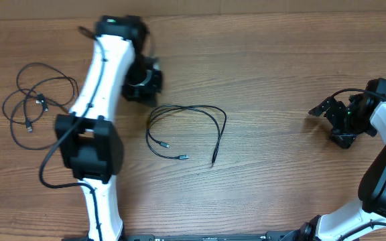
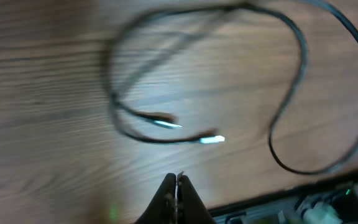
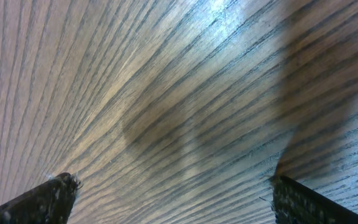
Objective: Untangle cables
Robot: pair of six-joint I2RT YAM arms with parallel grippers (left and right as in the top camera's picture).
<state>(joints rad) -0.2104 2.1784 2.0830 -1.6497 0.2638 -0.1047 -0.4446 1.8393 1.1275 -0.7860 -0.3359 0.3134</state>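
Note:
A thin black cable (image 1: 193, 109) lies in an open loop at the table's middle, its silver plug ends (image 1: 183, 157) near the front. It shows blurred in the left wrist view (image 2: 303, 56), with two bright plug tips (image 2: 213, 139). A second bundle of thin black cables (image 1: 35, 100) lies looped at the far left. My left gripper (image 1: 143, 80) hovers just behind and left of the middle cable, its fingers (image 2: 177, 182) shut and empty. My right gripper (image 1: 327, 110) is at the far right, its fingers (image 3: 169, 186) open wide over bare wood, holding nothing.
The wooden table (image 1: 273, 80) fills all views. The left arm's body (image 1: 89, 144) lies between the two cable groups. A dark edge with hardware (image 2: 303, 199) shows at the bottom right of the left wrist view.

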